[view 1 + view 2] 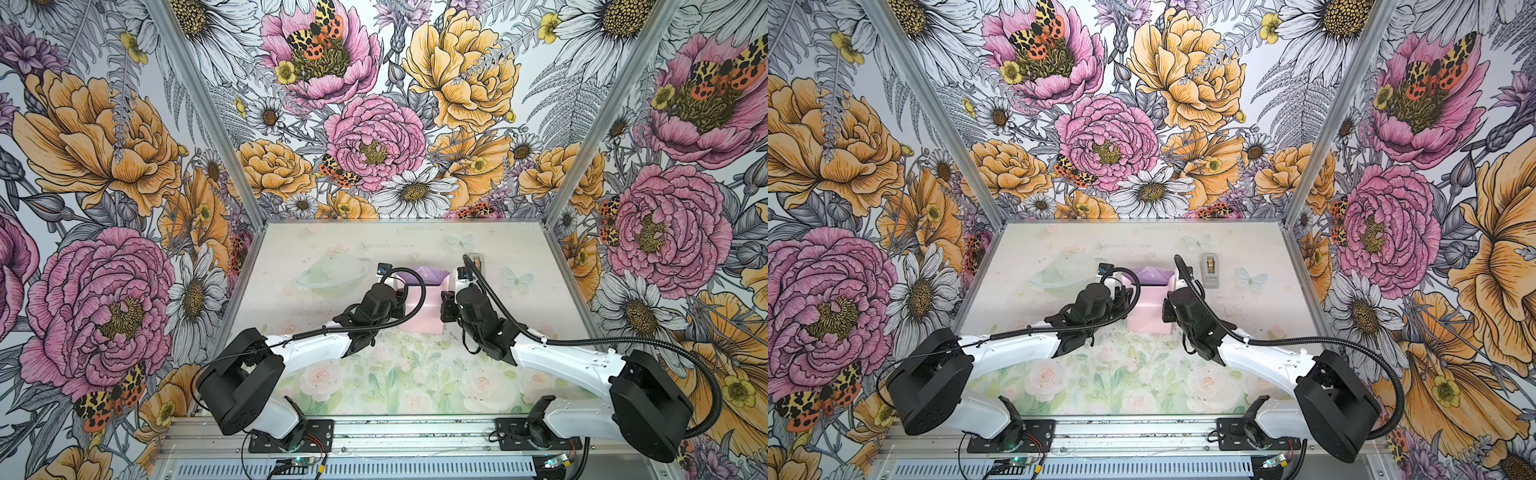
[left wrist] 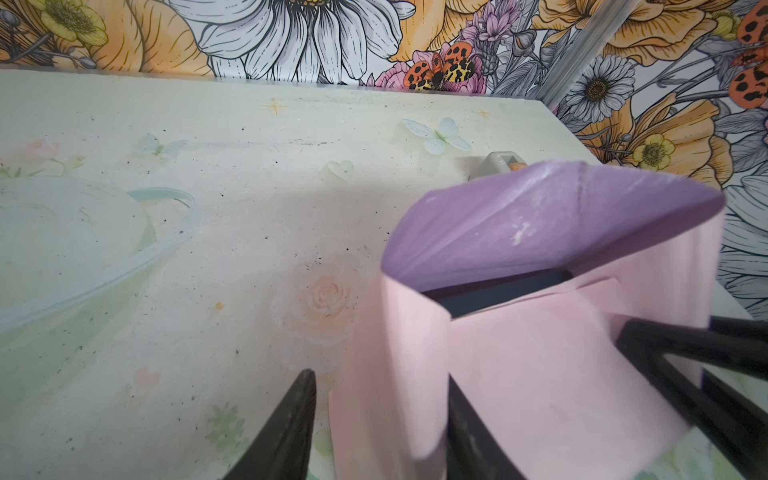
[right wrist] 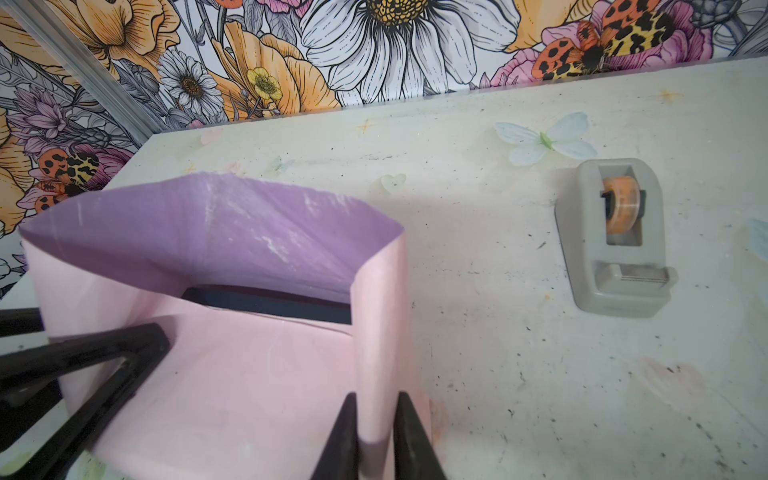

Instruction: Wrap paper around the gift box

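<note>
The paper (image 1: 419, 312) is folded over the gift box, pale pink face outward, with a lilac flap (image 3: 216, 237) standing up behind. Only a dark navy strip of the gift box (image 3: 266, 305) (image 2: 498, 293) shows under that flap; in both top views the paper hides most of it. My left gripper (image 2: 379, 378) is open, its jaws astride the paper's upright left fold, with a gap at the outer finger. On the opposite side, my right gripper (image 3: 377, 397) is nearly shut on the upright right fold. Each gripper stands at its own side of the bundle (image 1: 1148, 311).
A grey tape dispenser (image 3: 615, 257) (image 1: 1209, 270) with an orange roll stands on the table behind and to the right of the bundle. Floral walls close the table (image 1: 332, 245) on three sides. A faint printed bowl picture lies on the left of the table.
</note>
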Available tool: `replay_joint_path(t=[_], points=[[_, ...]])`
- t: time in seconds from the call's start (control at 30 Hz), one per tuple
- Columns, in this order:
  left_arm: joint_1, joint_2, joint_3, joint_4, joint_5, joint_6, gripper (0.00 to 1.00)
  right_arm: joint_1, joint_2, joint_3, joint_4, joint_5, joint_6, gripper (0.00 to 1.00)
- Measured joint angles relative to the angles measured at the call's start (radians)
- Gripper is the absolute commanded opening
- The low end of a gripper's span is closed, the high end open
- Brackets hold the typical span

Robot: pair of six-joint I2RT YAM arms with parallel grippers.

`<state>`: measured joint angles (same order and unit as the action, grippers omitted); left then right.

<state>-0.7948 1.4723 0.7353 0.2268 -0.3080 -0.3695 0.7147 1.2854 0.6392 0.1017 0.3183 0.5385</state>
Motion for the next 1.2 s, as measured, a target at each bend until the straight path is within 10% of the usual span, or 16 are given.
replay_joint_path(t=[0.4, 0.87, 1.2], points=[[-0.008, 0.009, 0.007, 0.004, 0.001, -0.01, 0.25, 0.007, 0.005, 0.0, 0.007, 0.0, -0.005, 0.26], [-0.008, 0.009, 0.007, 0.004, -0.004, -0.025, 0.36, 0.007, -0.017, 0.0, -0.027, -0.001, -0.008, 0.09], [0.002, 0.009, 0.007, 0.004, -0.006, -0.041, 0.24, 0.007, -0.012, 0.0, -0.013, -0.007, -0.008, 0.08]])
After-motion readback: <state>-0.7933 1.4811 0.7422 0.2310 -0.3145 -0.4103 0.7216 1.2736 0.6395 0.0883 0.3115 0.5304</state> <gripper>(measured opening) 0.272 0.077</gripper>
